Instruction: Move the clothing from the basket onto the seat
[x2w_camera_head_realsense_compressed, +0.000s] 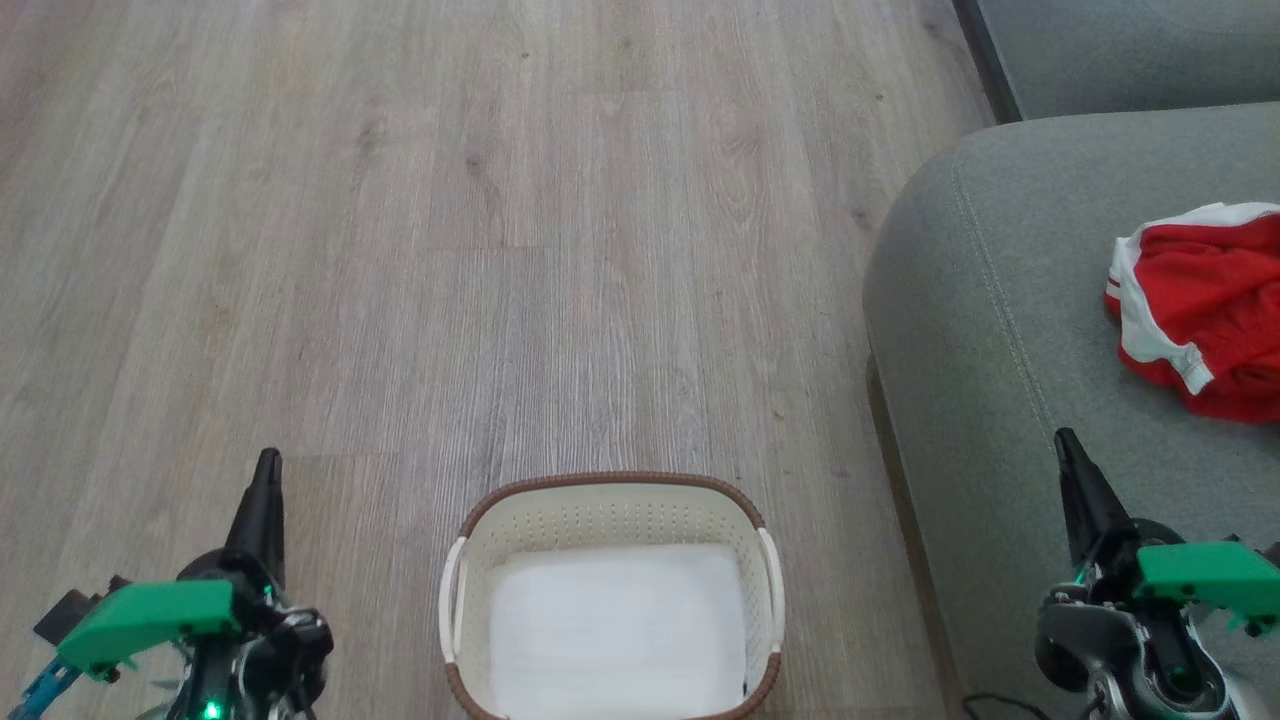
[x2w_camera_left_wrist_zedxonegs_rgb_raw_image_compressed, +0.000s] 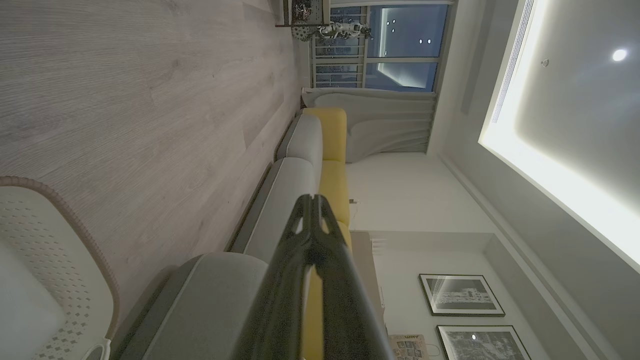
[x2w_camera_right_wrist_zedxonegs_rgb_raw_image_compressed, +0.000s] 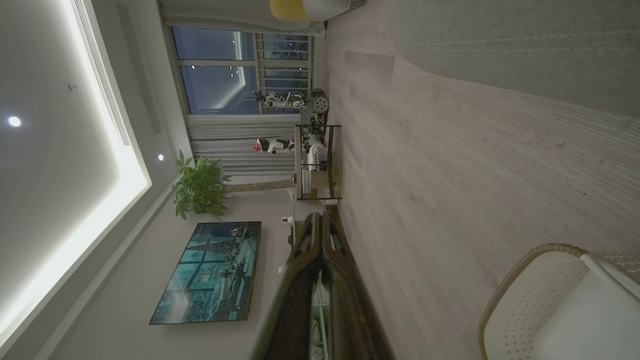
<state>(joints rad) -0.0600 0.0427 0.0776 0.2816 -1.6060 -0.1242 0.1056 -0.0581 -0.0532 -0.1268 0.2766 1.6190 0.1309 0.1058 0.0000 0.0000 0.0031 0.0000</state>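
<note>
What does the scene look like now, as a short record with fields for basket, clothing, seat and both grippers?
seat: grey-green cushion, on the head view's right side
basket: on the wood floor left of the seat, lined with a white sheet, no red garment seen inside
clothing: red and white, bunched on the seat at the head view's right edge
left gripper: shut, holding nothing
right gripper: shut, holding nothing

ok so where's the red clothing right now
In the head view the clothing lies at the far right on the seat, beyond the right end effector, right of the basket.
</note>
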